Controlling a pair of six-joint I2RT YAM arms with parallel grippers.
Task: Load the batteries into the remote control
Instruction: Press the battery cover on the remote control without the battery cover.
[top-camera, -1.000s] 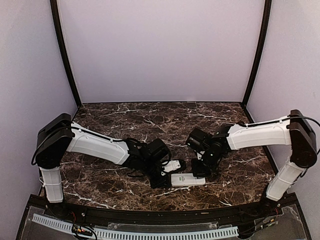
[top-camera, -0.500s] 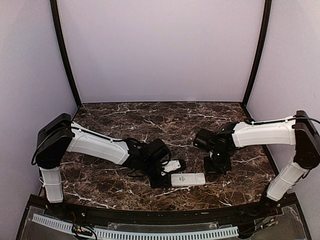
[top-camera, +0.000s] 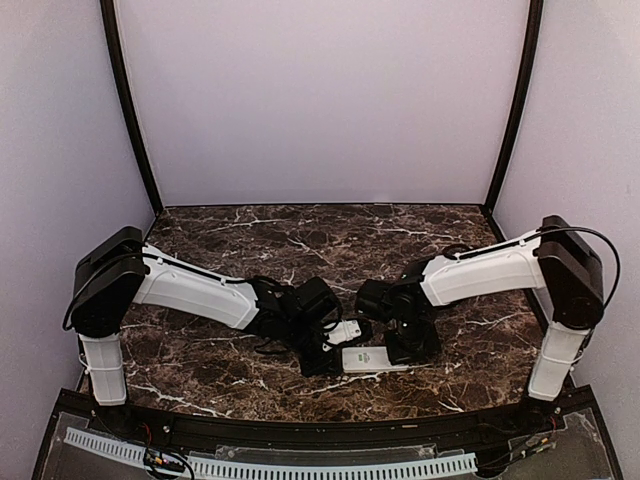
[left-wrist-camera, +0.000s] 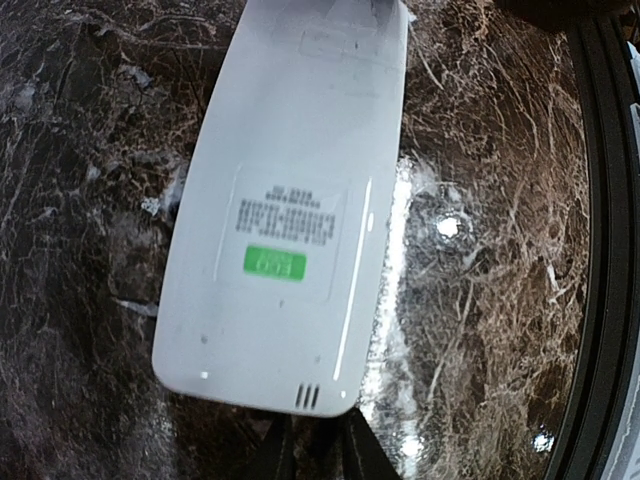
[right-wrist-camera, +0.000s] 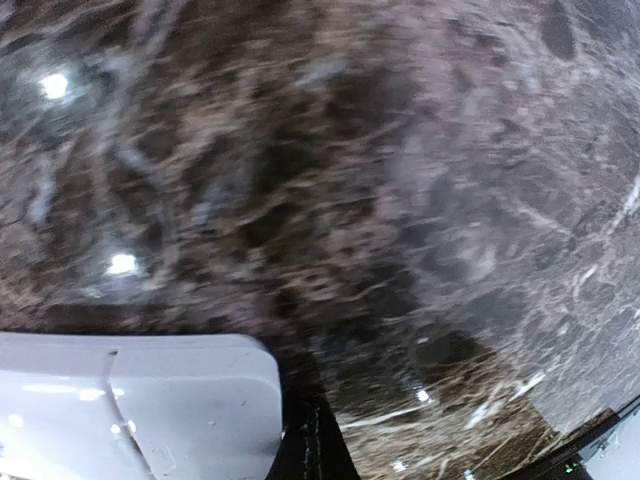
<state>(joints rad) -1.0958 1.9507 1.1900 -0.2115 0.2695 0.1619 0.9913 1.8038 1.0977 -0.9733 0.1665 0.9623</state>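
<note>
Dark brown marble with white veins makes up the tabletop (top-camera: 250, 235), and pale purple walls stand around it. Close to the near edge of the tabletop, about in the middle, lies the remote control (top-camera: 372, 358). It lies flat, with its long side along that edge. It is a small white oblong with round corners. From the left wrist, the remote control (left-wrist-camera: 290, 200) shows its plain back. There are a few lines of tiny black print, a little green sticker under them, and three short dark slits at the end nearest the camera. The left gripper (top-camera: 322, 362) is at the left end of the remote control. Its dark fingertips (left-wrist-camera: 360, 465) sit just past that end, but I cannot tell if they pinch it. The right gripper (top-camera: 402, 348) is low over the right end, its two fingers pressed together. From the right wrist, one round white corner of the remote control (right-wrist-camera: 150, 400) shows just beside that gripper (right-wrist-camera: 312, 445).
</note>
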